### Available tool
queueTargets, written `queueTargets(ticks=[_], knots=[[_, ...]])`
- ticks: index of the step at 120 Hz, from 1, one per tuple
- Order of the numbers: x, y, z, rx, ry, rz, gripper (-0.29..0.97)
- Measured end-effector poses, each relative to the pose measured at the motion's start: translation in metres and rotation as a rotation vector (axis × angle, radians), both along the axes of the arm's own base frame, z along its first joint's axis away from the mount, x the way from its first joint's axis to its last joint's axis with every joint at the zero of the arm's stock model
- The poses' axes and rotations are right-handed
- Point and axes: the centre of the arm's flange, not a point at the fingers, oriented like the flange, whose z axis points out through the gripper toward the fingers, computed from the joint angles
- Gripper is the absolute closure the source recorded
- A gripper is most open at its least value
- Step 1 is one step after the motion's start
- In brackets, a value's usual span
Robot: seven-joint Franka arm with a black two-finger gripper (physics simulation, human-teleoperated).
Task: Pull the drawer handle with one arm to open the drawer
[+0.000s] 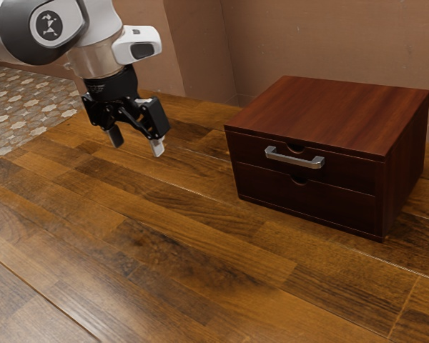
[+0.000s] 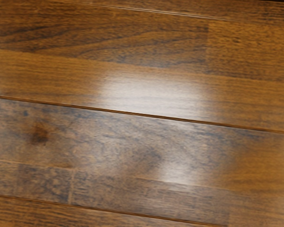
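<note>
A glossy brown wood-plank surface (image 1: pixel 164 257) carries a dark reddish-brown wooden two-drawer cabinet (image 1: pixel 329 114); planks run diagonally past the cabinet's front.

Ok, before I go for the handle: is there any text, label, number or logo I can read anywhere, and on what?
No readable words or numbers anywhere.
On the arm joint: a round emblem, a symbol rather than letters.
On the drawer cabinet and its handle: plain, no label.
On the floor under the gripper: bare wood grain.
</note>
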Motion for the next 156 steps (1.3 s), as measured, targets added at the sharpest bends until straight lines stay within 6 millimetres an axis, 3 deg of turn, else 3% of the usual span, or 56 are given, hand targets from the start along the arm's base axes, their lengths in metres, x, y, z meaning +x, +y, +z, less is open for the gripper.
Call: queueTargets(ticks=[33, 49, 56, 75, 98, 102, 110, 113, 116, 125, 130, 135, 146, 156], knots=[[0.0, -0.004, 0.001, -0.008, -0.001, -0.006, 0.0], [-0.043, -0.007, 0.093, 0.006, -0.129, 0.109, 0.0], [-0.056, -0.019, 0.108, -0.002, -0.141, 0.185, 0.0], [-0.031, -0.099, 0.077, -0.068, -0.08, 0.312, 0.0], [-0.029, -0.183, 0.053, -0.113, -0.064, 0.422, 0.0], [-0.026, -0.193, 0.042, -0.117, -0.058, 0.443, 0.0], [-0.029, -0.206, -0.001, -0.131, -0.031, 0.499, 0.0], [-0.029, -0.203, -0.014, -0.147, -0.03, 0.53, 0.0], [-0.025, -0.187, -0.025, -0.164, -0.038, 0.587, 0.0], [-0.003, -0.08, -0.038, -0.219, -0.104, 0.861, 0.0], [0.001, -0.047, -0.043, -0.243, -0.138, 0.958, 0.0], [0.004, -0.049, -0.053, -0.261, -0.162, 0.986, 0.0], [0.008, -0.088, -0.059, -0.315, -0.215, 0.976, 0.0], [0.012, -0.094, -0.062, -0.359, -0.258, 1.011, 0.0]])
